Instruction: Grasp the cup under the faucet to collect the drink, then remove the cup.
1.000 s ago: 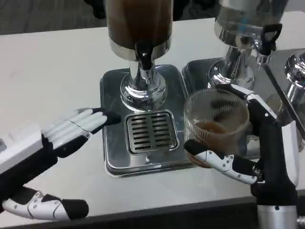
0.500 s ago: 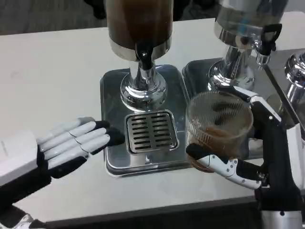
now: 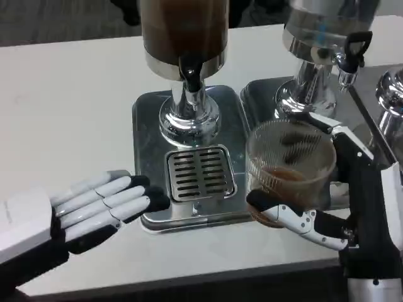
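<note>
white table point(image 3: 69, 94) carrying steel drip tray point(image 3: 145, 126) under brown-drink dispenser, sitting mid-table, second steel tray point(image 3: 258, 94) lying just beside it on the right

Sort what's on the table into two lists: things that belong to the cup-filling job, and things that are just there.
Belongs to the job:
- cup, holding some brown drink
- right hand, gripping the cup
- brown dispenser
- its faucet
- drip tray

Just there:
- second dispenser on the right
- left hand, open, beside the tray
- table
</note>
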`<action>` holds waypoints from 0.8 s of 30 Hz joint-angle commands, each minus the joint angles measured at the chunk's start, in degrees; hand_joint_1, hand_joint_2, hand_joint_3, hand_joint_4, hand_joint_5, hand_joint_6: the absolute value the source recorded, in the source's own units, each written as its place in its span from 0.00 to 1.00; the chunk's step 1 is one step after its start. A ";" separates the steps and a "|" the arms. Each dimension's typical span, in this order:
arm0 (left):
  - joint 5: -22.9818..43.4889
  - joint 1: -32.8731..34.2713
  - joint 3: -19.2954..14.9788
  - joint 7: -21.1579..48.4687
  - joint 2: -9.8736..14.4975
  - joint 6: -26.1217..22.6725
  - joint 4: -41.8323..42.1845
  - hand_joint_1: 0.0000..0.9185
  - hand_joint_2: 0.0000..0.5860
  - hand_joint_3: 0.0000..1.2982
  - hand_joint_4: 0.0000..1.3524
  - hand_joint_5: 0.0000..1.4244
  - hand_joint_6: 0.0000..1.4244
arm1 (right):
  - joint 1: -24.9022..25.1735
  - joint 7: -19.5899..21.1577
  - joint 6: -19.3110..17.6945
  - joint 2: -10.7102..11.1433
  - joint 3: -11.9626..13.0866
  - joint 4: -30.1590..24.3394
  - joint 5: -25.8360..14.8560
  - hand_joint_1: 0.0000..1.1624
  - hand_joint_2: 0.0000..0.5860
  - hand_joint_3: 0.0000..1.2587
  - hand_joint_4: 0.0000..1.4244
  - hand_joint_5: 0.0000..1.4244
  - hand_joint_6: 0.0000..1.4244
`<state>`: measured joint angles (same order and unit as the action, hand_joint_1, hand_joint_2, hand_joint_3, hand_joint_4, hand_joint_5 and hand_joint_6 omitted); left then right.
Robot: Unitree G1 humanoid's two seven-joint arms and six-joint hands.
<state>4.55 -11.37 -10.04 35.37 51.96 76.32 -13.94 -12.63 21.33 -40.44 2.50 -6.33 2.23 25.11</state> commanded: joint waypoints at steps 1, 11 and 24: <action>0.58 -0.70 0.35 -0.73 2.79 0.38 0.75 0.00 0.21 0.03 0.00 0.00 0.00 | 0.18 0.09 -0.60 -0.80 0.55 -1.48 -1.36 0.92 0.17 0.66 0.70 0.82 1.00; 0.94 -0.53 0.70 -0.69 3.00 -0.39 0.50 0.00 0.21 0.04 0.00 0.00 0.00 | 0.47 -0.16 -0.53 -1.08 0.81 -1.21 -1.48 0.92 0.17 0.66 0.71 0.82 1.00; 0.79 -0.70 0.80 -0.42 3.13 -1.00 0.55 0.00 0.20 0.04 0.00 0.00 0.00 | 1.02 -0.16 -0.46 -1.49 1.02 -0.96 -1.64 0.92 0.17 0.67 0.71 0.83 1.00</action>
<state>5.03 -11.37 -9.89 35.36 52.68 75.78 -13.83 -12.63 20.91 -40.18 1.60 -5.76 2.23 24.83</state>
